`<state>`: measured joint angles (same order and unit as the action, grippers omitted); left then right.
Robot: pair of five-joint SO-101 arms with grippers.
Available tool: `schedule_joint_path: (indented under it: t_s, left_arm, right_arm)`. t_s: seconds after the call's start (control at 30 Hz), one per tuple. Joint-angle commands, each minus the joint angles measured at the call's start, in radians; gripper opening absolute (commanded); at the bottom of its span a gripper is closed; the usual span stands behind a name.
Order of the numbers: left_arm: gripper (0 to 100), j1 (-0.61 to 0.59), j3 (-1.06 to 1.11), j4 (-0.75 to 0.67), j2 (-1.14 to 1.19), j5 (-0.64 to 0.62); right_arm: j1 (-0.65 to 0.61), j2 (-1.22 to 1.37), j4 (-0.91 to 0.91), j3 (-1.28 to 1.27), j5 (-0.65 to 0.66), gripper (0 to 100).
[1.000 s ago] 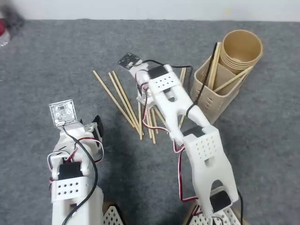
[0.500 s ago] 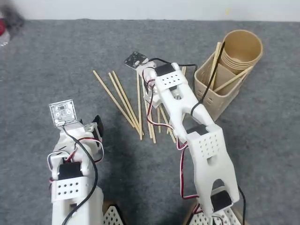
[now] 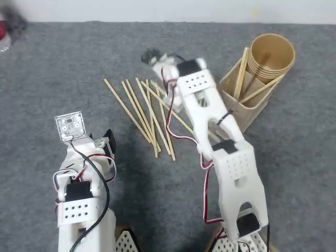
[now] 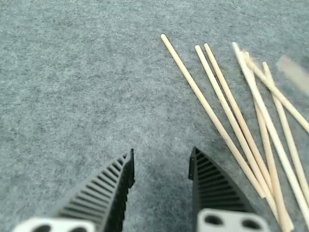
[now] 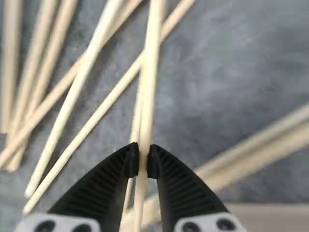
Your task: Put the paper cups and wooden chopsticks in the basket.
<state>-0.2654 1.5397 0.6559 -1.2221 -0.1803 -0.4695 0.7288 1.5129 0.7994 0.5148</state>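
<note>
Grey, felt-like cloth covers the bench (image 3: 63, 68), and all the work lies in its upper middle. At the wrist view, the right hand (image 5: 142, 162) has its two dark jaws pressed together on a single wooden chopstick (image 5: 149, 72), gripped low on its length, so that the long axis runs straight on from the fingertips and away from the hand. It crosses over several other sticks; whether it is lifted clear of them cannot be told. Around it, seen from above, the loose chopsticks (image 3: 142, 113) lie fanned left of centre, mostly slanting from upper left to lower right. The basket (image 3: 236, 113) sits just right of the right arm, so the held stick must travel rightward and tip up to drop in; this arm is by far the nearer one. Inside the basket a nested stack of paper cups (image 3: 270, 55) leans at the upper right end, and three sticks (image 3: 240, 73) stand slanted in the part beside it. The left hand (image 4: 161, 164) hovers at the lower left with jaws spread and nothing between them, the nearest loose stick lying up and to its right.
</note>
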Motion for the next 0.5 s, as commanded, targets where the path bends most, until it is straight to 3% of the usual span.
schedule_joint_path:
  t_s: [0.0,0.2,0.47]
  left_arm:
    - [18,0.005,-0.005,-0.023,-0.015,0.003]
    - [18,0.005,-0.005,-0.023,-0.015,0.003]
    - [18,0.005,-0.005,-0.023,-0.015,0.003]
  right_arm:
    - [0.015,-0.171,0.117,0.172,0.012,0.8]
    - [0.021,-0.302,0.282,0.374,0.011,0.8]
    - [0.113,-0.564,0.239,0.655,-0.094,0.8]
